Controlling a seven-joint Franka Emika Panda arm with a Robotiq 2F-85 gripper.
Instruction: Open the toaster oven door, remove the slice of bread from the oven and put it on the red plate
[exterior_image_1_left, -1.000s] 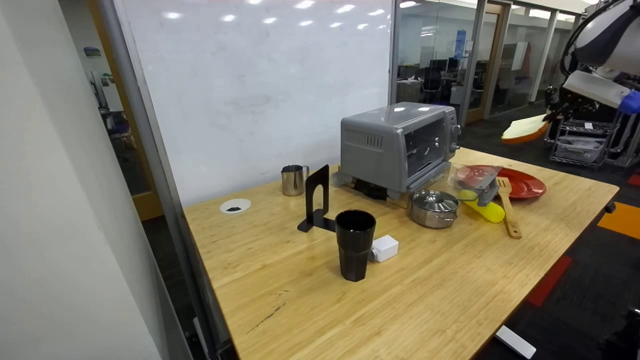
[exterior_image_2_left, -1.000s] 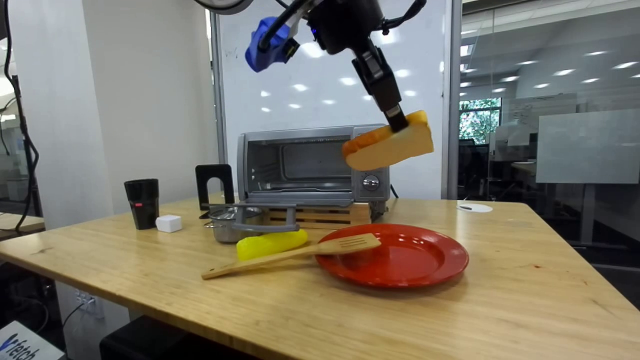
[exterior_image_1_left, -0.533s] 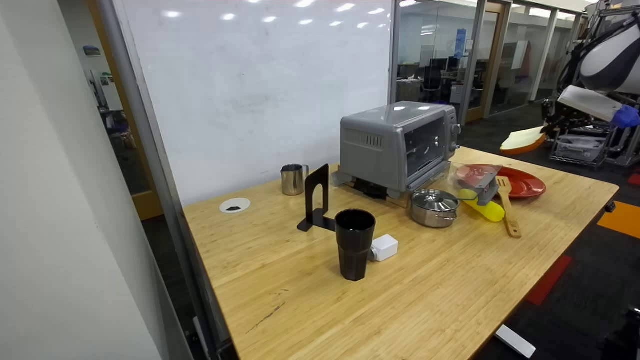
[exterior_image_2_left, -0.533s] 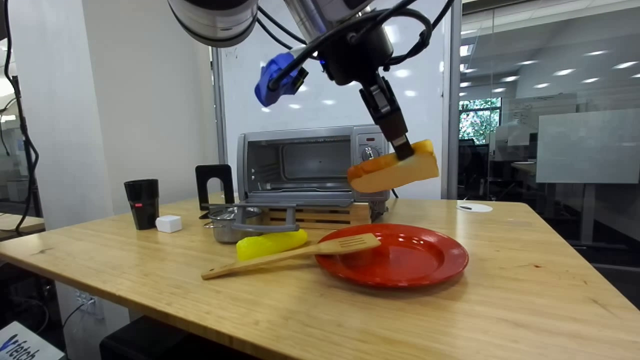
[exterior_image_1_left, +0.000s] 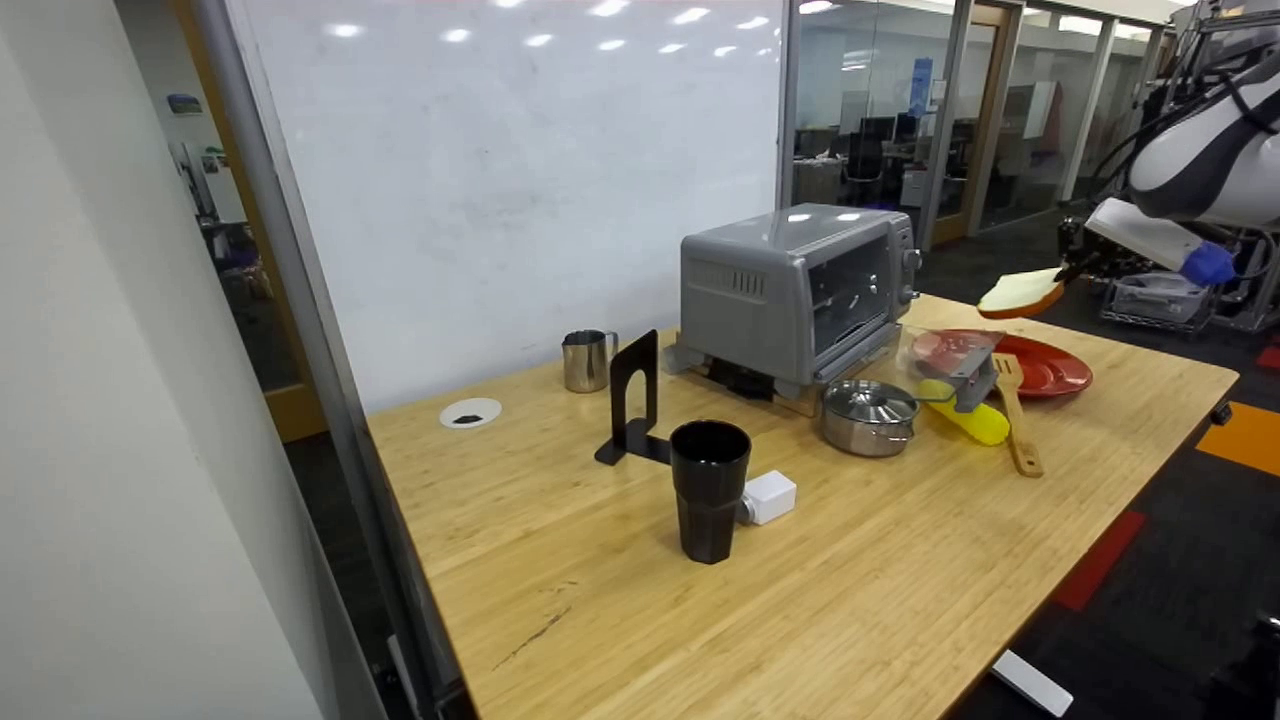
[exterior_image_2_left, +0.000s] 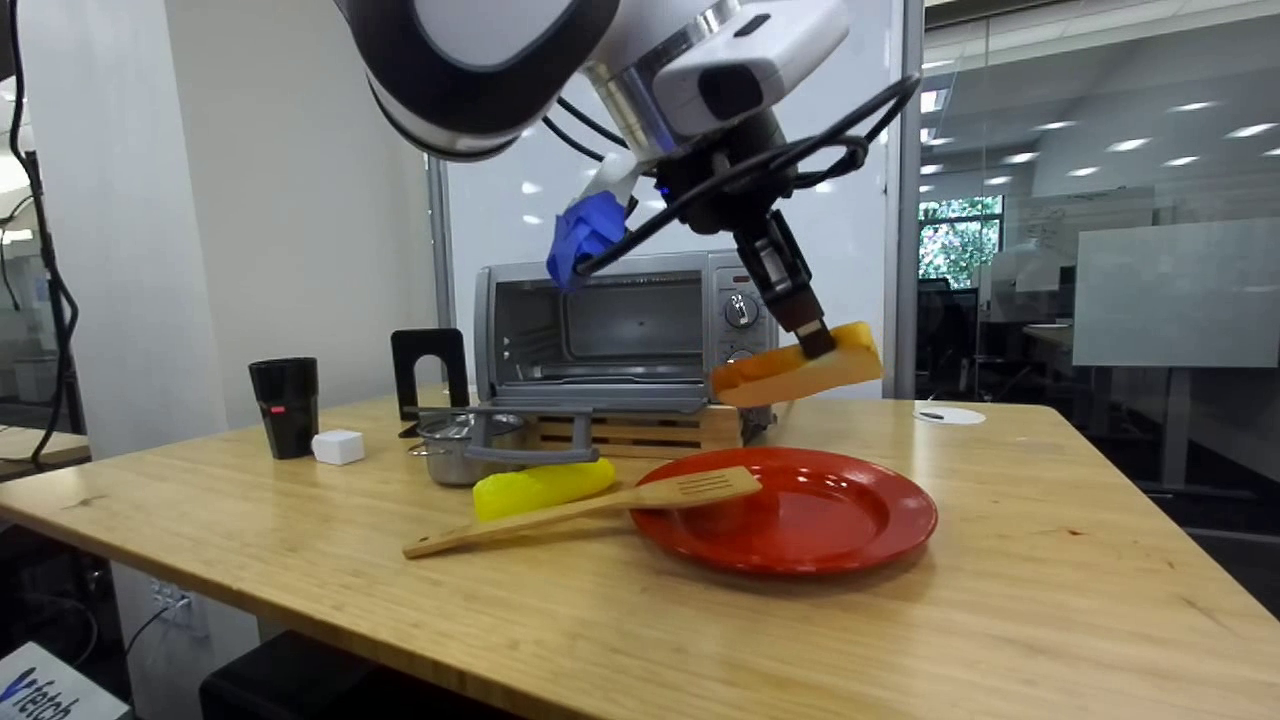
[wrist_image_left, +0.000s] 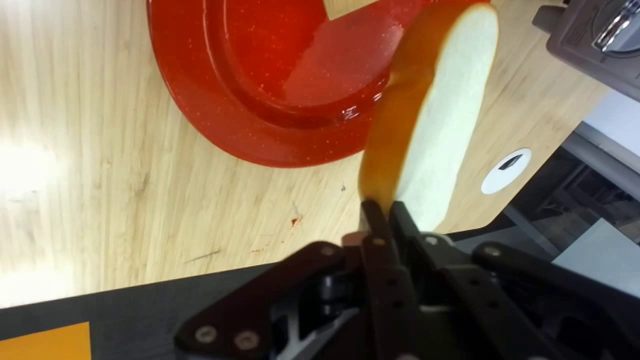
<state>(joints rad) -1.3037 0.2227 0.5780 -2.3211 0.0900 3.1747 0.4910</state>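
Black jointed gripper (wrist_image_left: 386, 208), nearly closed, pinching brown-crusted cream bread slice (wrist_image_left: 431, 112) (flat, tilted); glossy round red plate (exterior_image_2_left: 820, 520), lower.

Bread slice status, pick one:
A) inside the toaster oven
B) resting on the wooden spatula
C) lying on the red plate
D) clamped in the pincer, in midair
D: the wrist view shows the pincer closed on one end of the bread slice, and in both exterior views a gap separates it from the red plate.
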